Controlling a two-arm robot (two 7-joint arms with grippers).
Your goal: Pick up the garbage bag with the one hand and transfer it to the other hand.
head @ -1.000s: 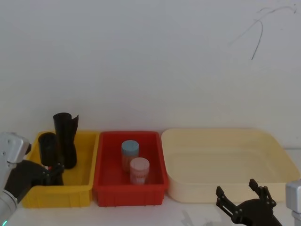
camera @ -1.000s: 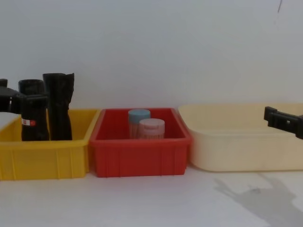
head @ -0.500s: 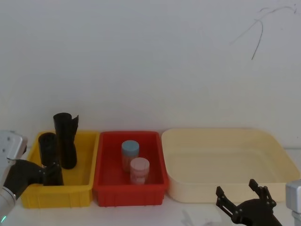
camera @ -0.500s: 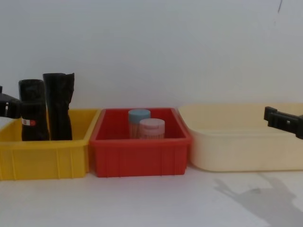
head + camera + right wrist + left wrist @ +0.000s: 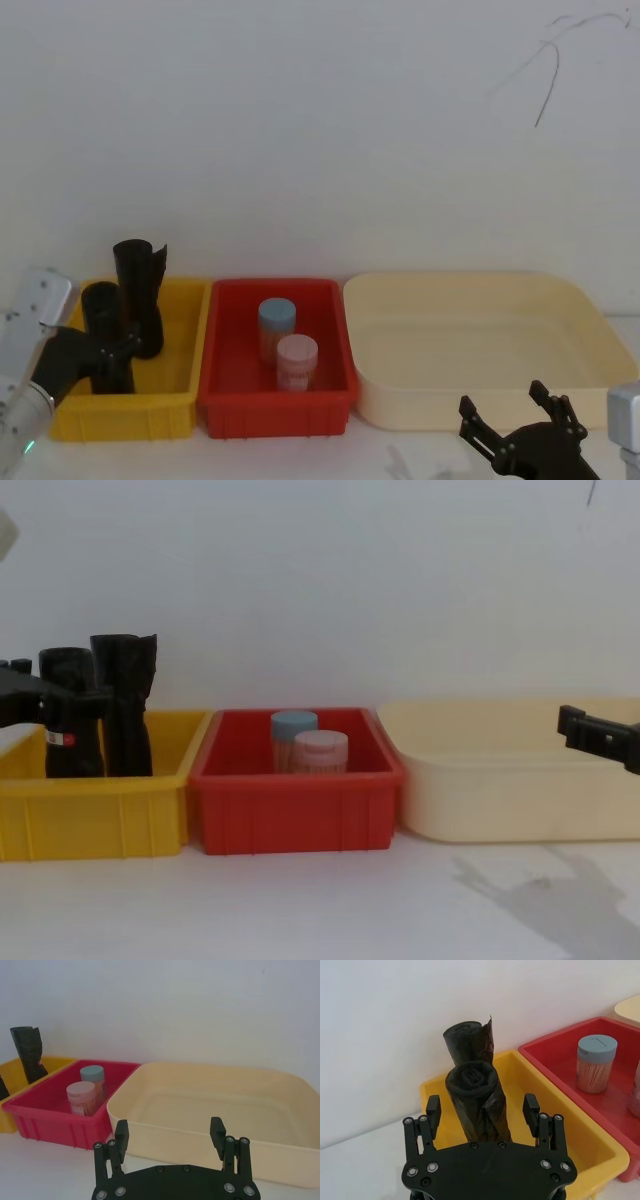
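Left gripper, fingers apart, flanks the upright garbage bag inside the yellow bin; best to close squarely mid-roll, while right gripper idles open far right of that bin

Garbage bag base inside yellow bin

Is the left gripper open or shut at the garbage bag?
Open. The left gripper holds its fingers apart on both sides of the upright garbage bag, with a gap at each.
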